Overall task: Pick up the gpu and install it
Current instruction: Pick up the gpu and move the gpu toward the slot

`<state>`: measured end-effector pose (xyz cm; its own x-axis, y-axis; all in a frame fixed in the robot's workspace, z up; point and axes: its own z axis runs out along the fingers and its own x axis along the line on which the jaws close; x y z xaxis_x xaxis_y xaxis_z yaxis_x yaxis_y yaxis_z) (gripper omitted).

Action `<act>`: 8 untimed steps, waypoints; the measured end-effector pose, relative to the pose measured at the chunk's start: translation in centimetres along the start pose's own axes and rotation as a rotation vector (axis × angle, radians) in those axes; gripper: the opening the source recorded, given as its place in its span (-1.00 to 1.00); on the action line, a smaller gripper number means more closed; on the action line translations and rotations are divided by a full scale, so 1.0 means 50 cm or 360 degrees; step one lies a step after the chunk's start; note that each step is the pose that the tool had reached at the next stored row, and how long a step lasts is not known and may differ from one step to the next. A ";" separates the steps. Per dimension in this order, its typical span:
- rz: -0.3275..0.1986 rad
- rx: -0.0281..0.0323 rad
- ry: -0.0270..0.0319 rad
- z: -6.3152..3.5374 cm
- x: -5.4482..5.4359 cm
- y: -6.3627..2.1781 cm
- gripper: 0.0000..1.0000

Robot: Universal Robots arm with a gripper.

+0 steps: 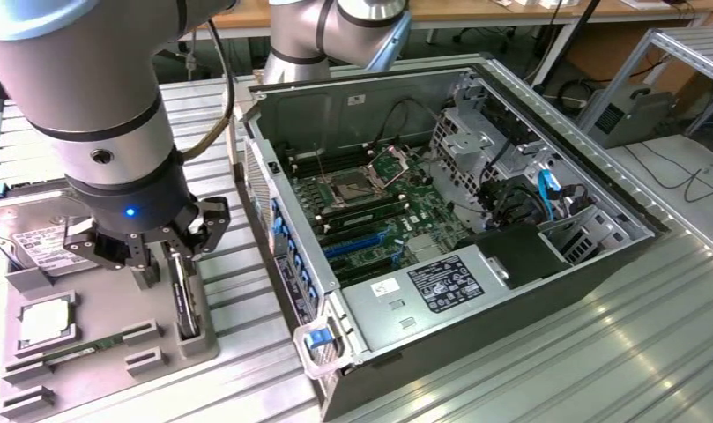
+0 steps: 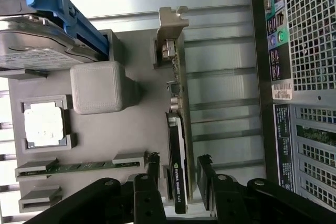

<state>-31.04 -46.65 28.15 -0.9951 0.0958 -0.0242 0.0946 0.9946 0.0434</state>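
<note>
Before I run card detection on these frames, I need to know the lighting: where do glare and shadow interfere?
Exterior view: white glare streaks the ribbed metal table on that view's right, while the gpu reads dark under the gripper. Wrist view: the table beyond the gpu's silver bracket washes out to white; the gpu's black face is dim between the gripper's dark fingers.

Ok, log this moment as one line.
stage: pre-grasp | claw: open, straddling gpu | gpu: on edge in grey holder, not lifted | case: open, gpu not installed
</note>
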 end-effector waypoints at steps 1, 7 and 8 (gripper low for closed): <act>0.0000 -0.00002 -0.00001 0.003 -0.004 0.000 -0.15; 0.0000 0.00004 0.00021 0.028 -0.006 0.001 -0.15; 0.0000 0.00005 0.00023 0.031 -0.006 0.001 -0.15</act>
<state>-30.67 -46.58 26.59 -0.9951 0.0959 -0.0227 0.0949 0.9946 0.0431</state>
